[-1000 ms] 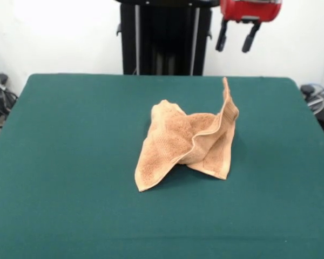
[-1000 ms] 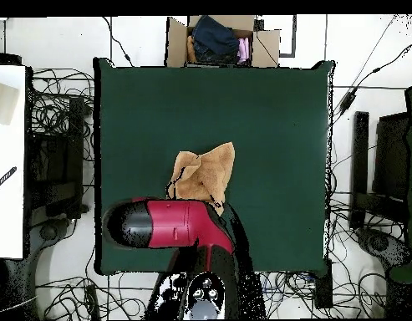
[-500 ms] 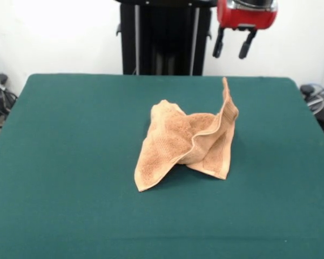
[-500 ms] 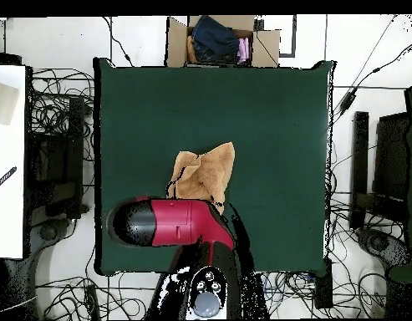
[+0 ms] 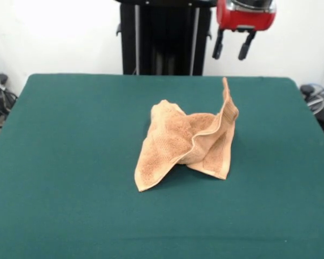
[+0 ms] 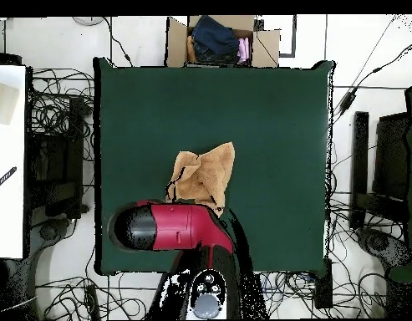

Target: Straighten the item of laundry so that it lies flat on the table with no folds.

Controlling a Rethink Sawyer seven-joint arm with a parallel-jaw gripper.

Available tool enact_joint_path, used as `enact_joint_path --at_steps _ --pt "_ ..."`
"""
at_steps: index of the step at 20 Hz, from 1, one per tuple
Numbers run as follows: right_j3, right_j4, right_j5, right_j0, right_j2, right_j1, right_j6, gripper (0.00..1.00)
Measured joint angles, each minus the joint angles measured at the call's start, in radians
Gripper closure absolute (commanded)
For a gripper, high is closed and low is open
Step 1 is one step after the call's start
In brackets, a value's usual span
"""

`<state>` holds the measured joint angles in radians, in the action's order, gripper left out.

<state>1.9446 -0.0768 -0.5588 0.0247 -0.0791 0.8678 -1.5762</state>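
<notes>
While the gripper point(image 5: 231, 47) hangs at the top of the front view, right of centre, its two black fingers point(image 5: 218, 47) point down, apart, with nothing between them. It is well above the table point(image 5: 70, 162) and well apart from the towel point(image 5: 186, 143). The towel sits crumpled near frame centre, a bit right. One hemmed corner stands up as a peak at the towel's upper right, and that peak lies almost straight below the gripper, slightly left of it. A wider flap drapes down toward lower left, so the heap's long axis runs from lower left to upper right. Judging from this, the coming move turns on dropping onto that raised corner. No label is visible from this side, and no readable writing.

Overhead view: the towel point(image 6: 202, 177) lies just below frame centre, left of the middle, on the green table point(image 6: 267, 109). The red arm point(image 6: 171, 226) covers the area just below it, touching the towel's lower edge in the picture, and hides the gripper. The towel thus lies toward the frame's top from the arm. A cardboard box point(image 6: 221, 40) with clothes sits beyond the table's top edge. No brand or text can be made out.
</notes>
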Motion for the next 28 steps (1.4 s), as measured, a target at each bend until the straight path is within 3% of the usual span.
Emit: enact_joint_path --at_steps 12,28 --pt "0.054 0.000 0.017 0.061 -0.049 0.016 0.000 0.00" --pt "0.089 0.009 0.017 0.071 -0.072 0.017 0.000 0.00"
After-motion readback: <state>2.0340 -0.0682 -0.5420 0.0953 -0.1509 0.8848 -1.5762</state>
